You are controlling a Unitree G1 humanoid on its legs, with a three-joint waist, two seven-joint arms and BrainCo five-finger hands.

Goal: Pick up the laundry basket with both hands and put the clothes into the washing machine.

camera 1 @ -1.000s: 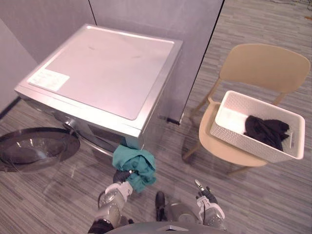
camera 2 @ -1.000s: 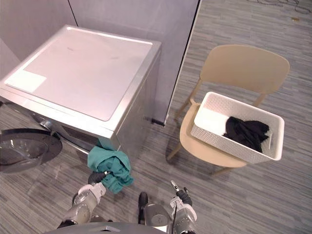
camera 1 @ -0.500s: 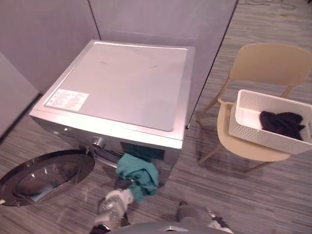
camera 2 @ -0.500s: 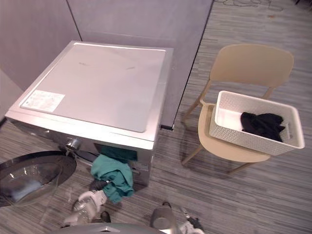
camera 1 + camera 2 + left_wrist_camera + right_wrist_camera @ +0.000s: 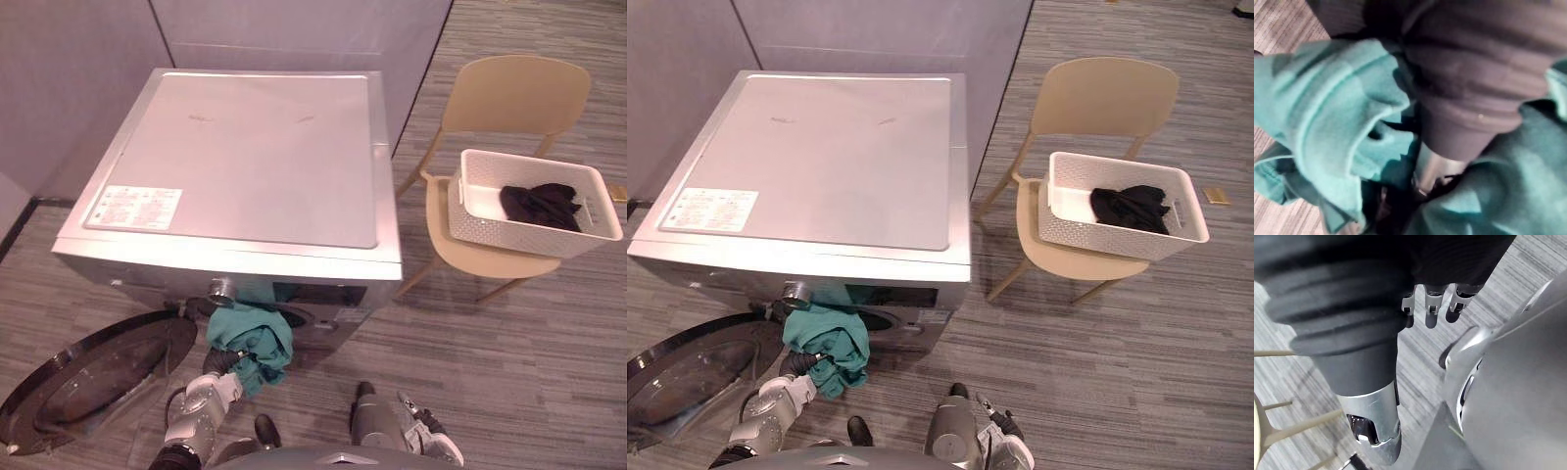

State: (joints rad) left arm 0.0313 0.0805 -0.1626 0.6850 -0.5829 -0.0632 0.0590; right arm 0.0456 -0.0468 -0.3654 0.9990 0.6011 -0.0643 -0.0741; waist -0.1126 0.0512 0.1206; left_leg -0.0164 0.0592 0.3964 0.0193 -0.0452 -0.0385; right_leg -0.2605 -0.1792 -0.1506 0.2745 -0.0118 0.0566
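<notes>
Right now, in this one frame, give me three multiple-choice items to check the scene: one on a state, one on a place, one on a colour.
1. The washing machine has its door:
A. shut
B. swung open
C. taken off

2. The white basket sits:
A. on top of the machine
B. on the floor
C. on the beige chair

3. The garment gripped in the fingers of the left hand is:
A. black
B. teal
C. white

Answers:
1 B: the door hangs open, low at the machine's front.
2 C: the basket rests on the chair's seat, beside the machine.
3 B: teal cloth is bunched round the left hand at the drum opening.
</notes>
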